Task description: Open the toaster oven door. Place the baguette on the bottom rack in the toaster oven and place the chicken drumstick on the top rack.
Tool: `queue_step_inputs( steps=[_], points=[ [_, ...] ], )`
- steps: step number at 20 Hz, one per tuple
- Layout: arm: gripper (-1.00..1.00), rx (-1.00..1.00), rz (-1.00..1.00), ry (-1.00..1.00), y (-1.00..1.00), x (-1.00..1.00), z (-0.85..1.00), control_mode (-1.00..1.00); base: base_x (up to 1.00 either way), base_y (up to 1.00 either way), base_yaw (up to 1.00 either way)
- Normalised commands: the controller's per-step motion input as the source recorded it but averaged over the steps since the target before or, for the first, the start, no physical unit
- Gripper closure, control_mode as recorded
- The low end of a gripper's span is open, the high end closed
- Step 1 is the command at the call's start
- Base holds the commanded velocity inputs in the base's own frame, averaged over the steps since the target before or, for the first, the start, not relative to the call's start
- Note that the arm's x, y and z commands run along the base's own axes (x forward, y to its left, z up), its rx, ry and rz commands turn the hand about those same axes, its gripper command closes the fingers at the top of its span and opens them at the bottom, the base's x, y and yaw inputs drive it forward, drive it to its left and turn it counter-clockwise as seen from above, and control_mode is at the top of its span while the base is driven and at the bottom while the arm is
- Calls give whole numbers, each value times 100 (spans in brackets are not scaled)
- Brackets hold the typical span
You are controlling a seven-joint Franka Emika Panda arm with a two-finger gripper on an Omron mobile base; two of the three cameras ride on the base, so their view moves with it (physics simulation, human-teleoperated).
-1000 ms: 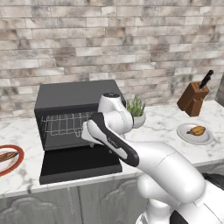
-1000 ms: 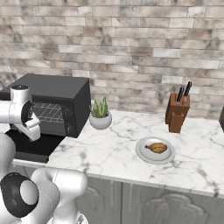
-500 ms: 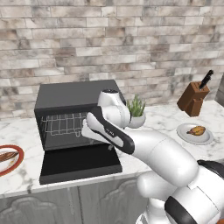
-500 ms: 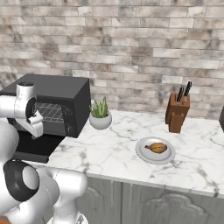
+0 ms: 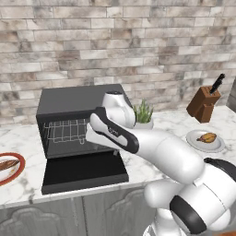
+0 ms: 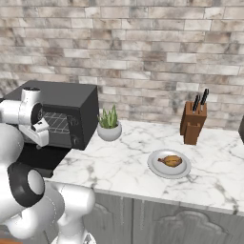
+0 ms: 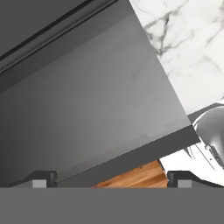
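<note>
The black toaster oven stands on the counter with its toaster oven door folded down flat. A silver wire rack shows in the cavity; I cannot tell the top rack from the bottom rack. My gripper hovers open and holding nothing above the lowered door, just in front of the opening. The baguette lies on a red-rimmed plate at the far left. The chicken drumstick rests on a white plate to the right.
A potted plant stands right beside the oven. A wooden knife block is at the back right by the brick wall. Bare marble counter lies between the plant and the white plate.
The hand has stayed almost in place above the open door, jaws open throughout. The forearm and elbow have risen.
</note>
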Motion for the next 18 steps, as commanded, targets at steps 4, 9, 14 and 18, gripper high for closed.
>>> queue_step_inputs(
  steps=[4,9,14,18],
  points=[
    [-100,-1,0,1,0,1,0,-100,0,0,0],
    [-100,0,1,-14,3,0,3,-100,0,0,0],
    [-100,0,0,-6,6,-1,11,-100,0,0,0],
    [-100,0,0,-2,18,0,16,-100,0,0,0]
  ],
)
